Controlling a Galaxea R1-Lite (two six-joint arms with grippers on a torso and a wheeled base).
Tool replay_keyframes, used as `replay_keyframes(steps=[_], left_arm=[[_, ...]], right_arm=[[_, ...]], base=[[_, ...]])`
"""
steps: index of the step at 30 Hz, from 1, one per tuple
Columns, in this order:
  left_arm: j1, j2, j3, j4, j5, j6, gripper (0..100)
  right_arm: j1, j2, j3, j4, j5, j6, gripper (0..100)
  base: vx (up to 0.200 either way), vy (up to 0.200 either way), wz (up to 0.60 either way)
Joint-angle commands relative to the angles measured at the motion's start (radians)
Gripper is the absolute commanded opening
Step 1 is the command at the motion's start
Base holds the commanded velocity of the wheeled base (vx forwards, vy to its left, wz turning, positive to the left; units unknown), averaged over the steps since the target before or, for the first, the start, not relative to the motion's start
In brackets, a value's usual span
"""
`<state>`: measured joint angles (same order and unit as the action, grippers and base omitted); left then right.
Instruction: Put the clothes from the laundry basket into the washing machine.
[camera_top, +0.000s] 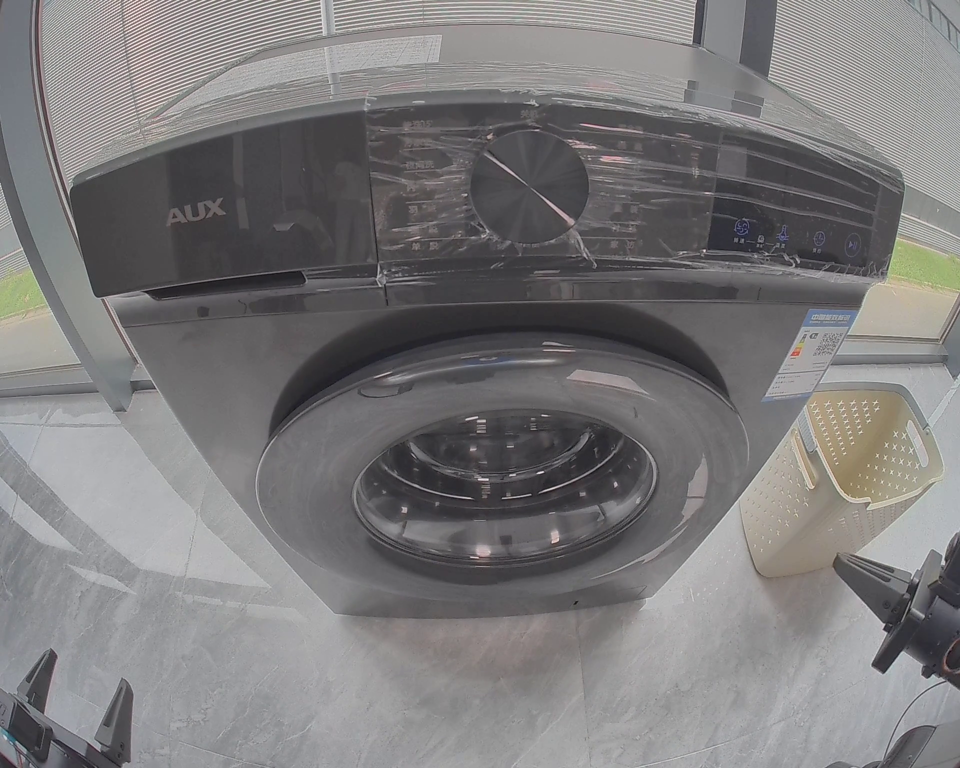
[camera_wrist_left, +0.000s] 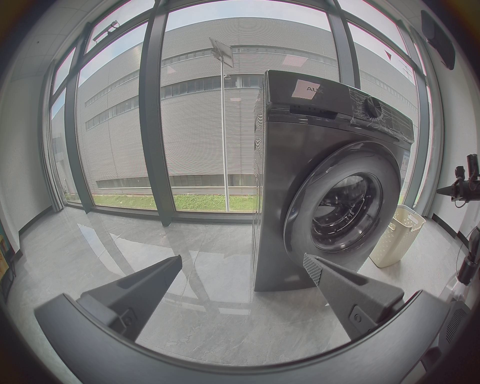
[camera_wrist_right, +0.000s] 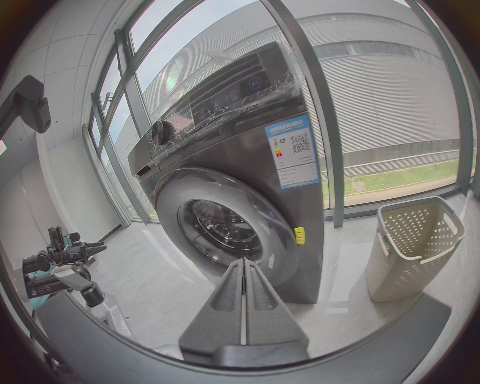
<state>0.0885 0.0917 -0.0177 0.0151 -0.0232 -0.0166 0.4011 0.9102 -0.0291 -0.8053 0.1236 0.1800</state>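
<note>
The left hand gapes empty, the right hand is pressed closed on nothing, the grey front-loading washing machine has its door shut, and the cream perforated plastic laundry basket beside it shows no clothes, so loading looks done.

A grey front-loading washing machine is seen upright on the floor, its round glass door apparently shut. A cream perforated laundry basket is set upright just beside its right side.
</note>
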Motion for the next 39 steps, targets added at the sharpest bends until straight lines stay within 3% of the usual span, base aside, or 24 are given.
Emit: replay_keyframes(steps=[1,9,11,15,20,29,39], left_arm=[[0.0,0.002,0.013,0.0,0.0,0.0,100],[0.0,0.002,0.013,0.0,0.0,0.0,100],[0.0,0.002,0.013,0.0,0.0,0.001,100],[0.0,0.002,0.013,0.0,0.0,0.001,100],[0.0,0.002,0.013,0.0,-0.001,0.0,100],[0.0,0.002,0.013,0.0,0.0,0.0,100],[0.0,0.002,0.013,0.0,0.0,0.001,100]], right_arm=[[-0.057,-0.131,0.029,0.028,0.004,-0.013,0],[-0.126,-0.238,0.029,0.094,0.005,-0.019,0],[-0.162,-0.292,0.029,0.137,0.008,-0.054,0],[-0.211,-0.356,0.029,0.193,0.011,-0.071,0],[-0.275,-0.487,0.029,0.284,0.034,-0.082,0],[-0.367,-0.723,0.025,0.512,0.129,-0.082,0],[-0.401,-0.88,0.011,0.637,0.133,-0.082,0]], base=[[0.0,0.0,0.0],[0.0,0.0,0.0],[0.0,0.0,0.0],[0.0,0.0,0.0],[0.0,0.0,0.0],[0.0,0.0,0.0],[0.0,0.0,0.0]])
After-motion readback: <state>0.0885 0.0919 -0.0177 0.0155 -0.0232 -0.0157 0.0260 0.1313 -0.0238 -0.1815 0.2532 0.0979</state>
